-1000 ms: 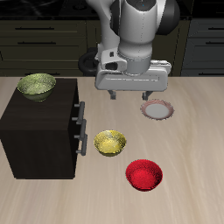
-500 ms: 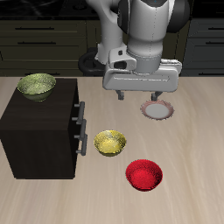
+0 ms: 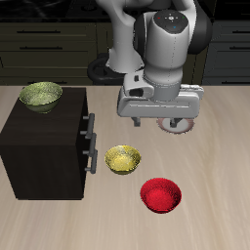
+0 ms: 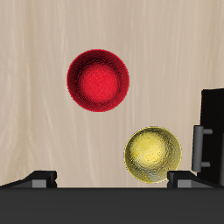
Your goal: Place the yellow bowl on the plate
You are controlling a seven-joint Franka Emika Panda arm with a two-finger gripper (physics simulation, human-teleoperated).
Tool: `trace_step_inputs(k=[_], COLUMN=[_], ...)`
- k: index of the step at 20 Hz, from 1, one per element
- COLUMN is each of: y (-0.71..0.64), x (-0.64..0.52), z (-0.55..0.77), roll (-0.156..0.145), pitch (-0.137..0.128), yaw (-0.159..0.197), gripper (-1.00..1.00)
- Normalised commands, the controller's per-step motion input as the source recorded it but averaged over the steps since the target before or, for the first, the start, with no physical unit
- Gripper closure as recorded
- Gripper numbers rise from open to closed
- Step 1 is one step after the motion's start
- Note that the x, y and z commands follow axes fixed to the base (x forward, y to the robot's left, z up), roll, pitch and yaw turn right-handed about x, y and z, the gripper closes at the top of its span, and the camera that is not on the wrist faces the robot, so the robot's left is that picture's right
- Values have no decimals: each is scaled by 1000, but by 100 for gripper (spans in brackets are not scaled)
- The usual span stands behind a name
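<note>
at frame centre, i am lowering the gripper (image 3: pixel 161 122), fingers spread, now hiding the plate (image 3: pixel 183 126).

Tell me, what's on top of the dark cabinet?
A pale yellow-green bowl sits on the dark cabinet, near its back corner. The rest of the top is bare. The cabinet's inside can't be seen because its drawers are closed.
</note>
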Motion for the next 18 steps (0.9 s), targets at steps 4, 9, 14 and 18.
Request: trace_step_inputs(k=[4,9,14,18], y=[41,-50,-95,6], x=[-6,-45,-69,-101], z=[-349,-188,-229,-146], roll=[12,0,-6,32], pitch=[28,6,23,1], yaw=[5,1,-12,7], gripper=[-100,-100,-100,-100])
